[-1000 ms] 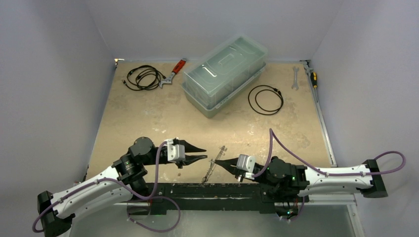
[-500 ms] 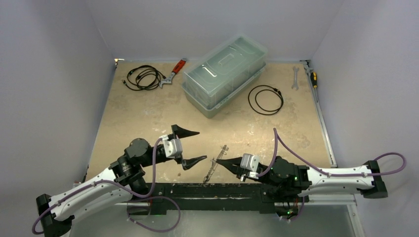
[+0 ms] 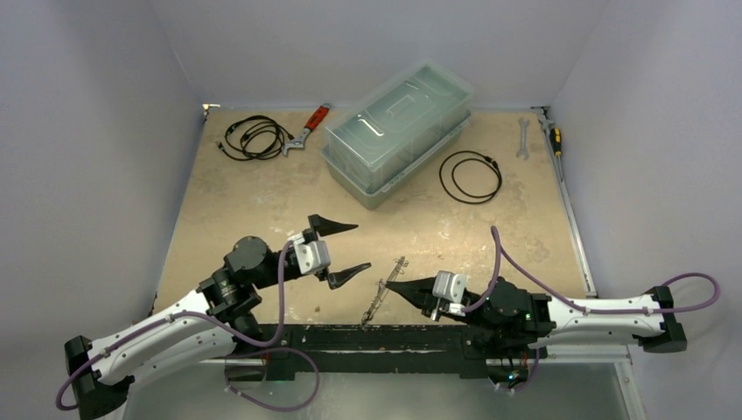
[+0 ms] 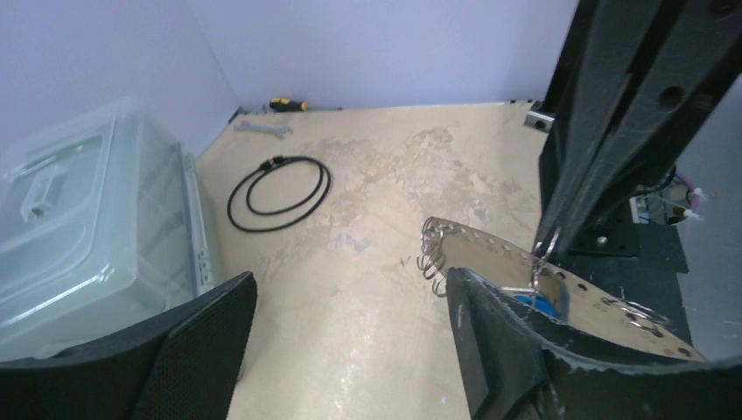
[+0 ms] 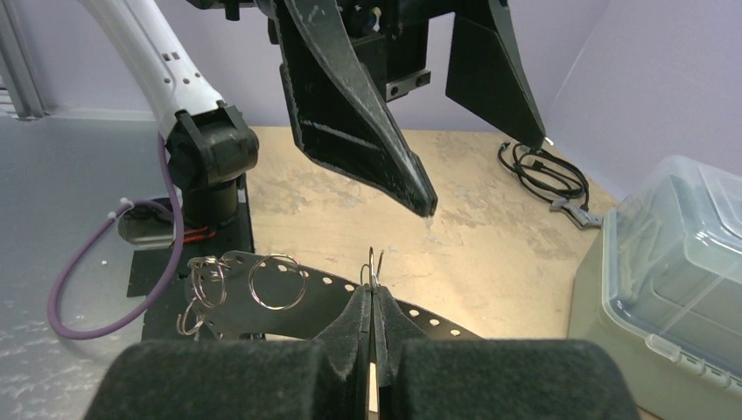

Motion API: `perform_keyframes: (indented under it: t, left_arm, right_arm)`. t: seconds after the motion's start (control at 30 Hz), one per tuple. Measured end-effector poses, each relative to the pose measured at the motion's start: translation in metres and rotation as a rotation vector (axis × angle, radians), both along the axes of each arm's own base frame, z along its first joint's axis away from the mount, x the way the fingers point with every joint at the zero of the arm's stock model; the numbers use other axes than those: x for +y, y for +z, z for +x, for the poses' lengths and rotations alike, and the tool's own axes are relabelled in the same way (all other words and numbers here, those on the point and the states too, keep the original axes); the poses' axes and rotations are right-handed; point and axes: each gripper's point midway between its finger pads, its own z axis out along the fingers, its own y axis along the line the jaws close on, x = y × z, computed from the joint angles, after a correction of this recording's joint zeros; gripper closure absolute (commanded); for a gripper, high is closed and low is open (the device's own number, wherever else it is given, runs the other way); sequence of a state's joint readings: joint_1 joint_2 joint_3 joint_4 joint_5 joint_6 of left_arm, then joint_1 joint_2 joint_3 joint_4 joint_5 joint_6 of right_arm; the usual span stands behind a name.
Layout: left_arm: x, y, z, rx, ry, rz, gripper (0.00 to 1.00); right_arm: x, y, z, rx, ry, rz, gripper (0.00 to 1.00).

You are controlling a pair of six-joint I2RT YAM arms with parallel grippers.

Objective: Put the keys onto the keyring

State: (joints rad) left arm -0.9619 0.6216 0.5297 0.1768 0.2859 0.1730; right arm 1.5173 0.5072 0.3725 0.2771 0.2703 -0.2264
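Two grippers face each other at about 6 o'clock on the table (image 3: pixel 262 201), and the left gripper (image 3: pixel 359 248) is the one that has changed. A second ago its fingers were nearly together; now they are spread wide and empty, and it has drifted a little toward 12 o'clock. The right gripper (image 3: pixel 391 286) has barely moved and is pinched tight on the keyring (image 5: pixel 324 293), which from here reads as a pale perforated metal band held up off the surface. My guess is that the left arm has opened to take hold of something on that band, so the threading itself is not yet under way. The overhead camera shows the band only as a thin sliver. The right wrist camera shows much more: a small loop stands up between the closed tips, small wire rings (image 5: pixel 278 282) hang at the band's 9 o'clock end, and one left fingertip hovers just above the loop without touching it. Only the left wrist camera catches the blue-headed key (image 4: pixel 531 303), tucked against the band behind its own finger. I cannot make out any silvery keys. Farther out, a lidded plastic box (image 3: pixel 398 131) sits at 12 o'clock and a black cable coil (image 3: pixel 441 178) at 1 o'clock.
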Motion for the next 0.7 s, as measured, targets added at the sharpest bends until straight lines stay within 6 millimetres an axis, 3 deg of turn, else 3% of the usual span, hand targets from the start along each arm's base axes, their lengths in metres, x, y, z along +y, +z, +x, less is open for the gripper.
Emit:
perform_keyframes:
  t: [0.17, 0.3, 0.53, 0.7]
  left_arm:
    - [-0.004, 0.020, -0.025, -0.074, -0.136, -0.056, 0.41]
    - [-0.007, 0.019, -0.045, -0.096, -0.248, -0.055, 0.52]
    - [-0.018, -0.010, -0.063, -0.047, -0.396, 0.033, 0.58]
    - [-0.027, -0.034, -0.062, 0.026, -0.433, 0.102, 0.63]
  right_arm:
    - [-0.003, 0.004, -0.001, 0.001, 0.003, 0.020, 1.00]
    - [-0.005, 0.005, -0.001, 0.000, 0.004, 0.031, 1.00]
    - [-0.003, 0.002, -0.005, -0.003, 0.026, 0.025, 1.00]
    - [-0.003, 0.002, -0.006, -0.005, 0.036, 0.026, 1.00]
